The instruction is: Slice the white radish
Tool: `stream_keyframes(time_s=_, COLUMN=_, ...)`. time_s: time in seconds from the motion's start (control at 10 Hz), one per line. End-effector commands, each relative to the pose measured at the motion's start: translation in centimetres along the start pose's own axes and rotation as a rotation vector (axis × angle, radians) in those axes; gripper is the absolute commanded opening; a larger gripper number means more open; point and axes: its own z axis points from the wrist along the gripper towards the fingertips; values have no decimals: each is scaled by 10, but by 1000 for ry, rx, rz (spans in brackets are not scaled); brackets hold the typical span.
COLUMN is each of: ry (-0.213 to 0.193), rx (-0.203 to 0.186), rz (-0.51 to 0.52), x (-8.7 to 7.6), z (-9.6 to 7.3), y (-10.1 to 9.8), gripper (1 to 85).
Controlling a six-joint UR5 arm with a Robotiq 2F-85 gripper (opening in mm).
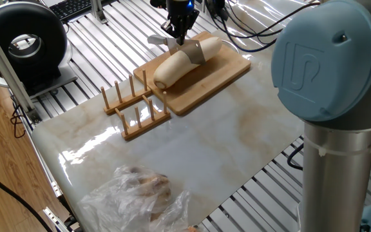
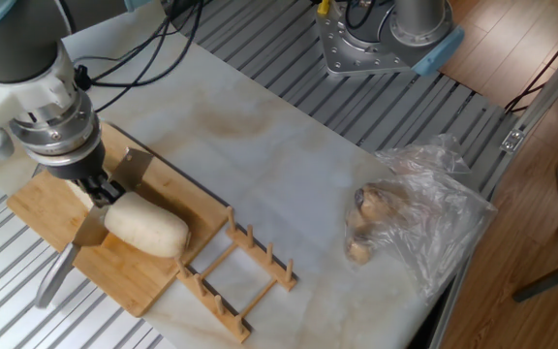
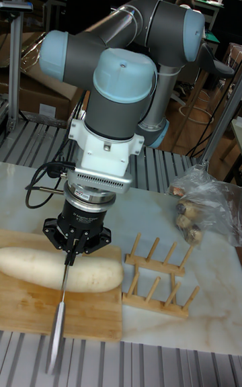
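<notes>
The white radish (image 1: 176, 62) (image 2: 146, 229) (image 3: 37, 266) lies in one piece lengthwise on the wooden board (image 1: 219, 76) (image 2: 39, 207) (image 3: 74, 316). My gripper (image 1: 180, 37) (image 2: 100, 190) (image 3: 72, 247) hangs straight above the radish, shut on a knife (image 2: 92, 226) (image 3: 64, 283). The blade stands across the radish about mid-length and reaches down into it. Its grey handle (image 1: 157, 40) (image 2: 54, 278) (image 3: 56, 333) sticks out past the board's edge. How deep the cut goes is hidden.
A wooden dish rack (image 1: 136, 107) (image 2: 238, 278) (image 3: 156, 278) stands right beside the board. A clear plastic bag with brownish contents (image 1: 140, 190) (image 2: 405, 208) (image 3: 200, 207) lies at the marble slab's other end. Slatted metal table surrounds the slab (image 1: 205, 148). The arm's base (image 2: 381, 39) stands at the slab's side.
</notes>
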Motion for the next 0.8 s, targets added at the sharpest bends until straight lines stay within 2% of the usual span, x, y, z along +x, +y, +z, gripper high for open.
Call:
stream_keyframes(time_s=0.0, ry=-30, rx=-32, rz=-29, x=-7, z=1, y=6, gripper=143)
stream_keyframes(time_s=0.1, ry=-35, rx=-44, rz=-58, x=-11, z=-6, y=3, gripper=250)
stream_keyframes(time_s=0.2, ry=-38, rx=-56, rz=-61, x=-12, z=-8, y=4, gripper=287)
stream_keyframes(time_s=0.4, ry=-28, rx=-53, rz=-57, x=-13, z=-10, y=6, gripper=293)
stream_keyframes(time_s=0.7, ry=25, rx=-39, rz=-45, x=4, z=-17, y=2, gripper=237)
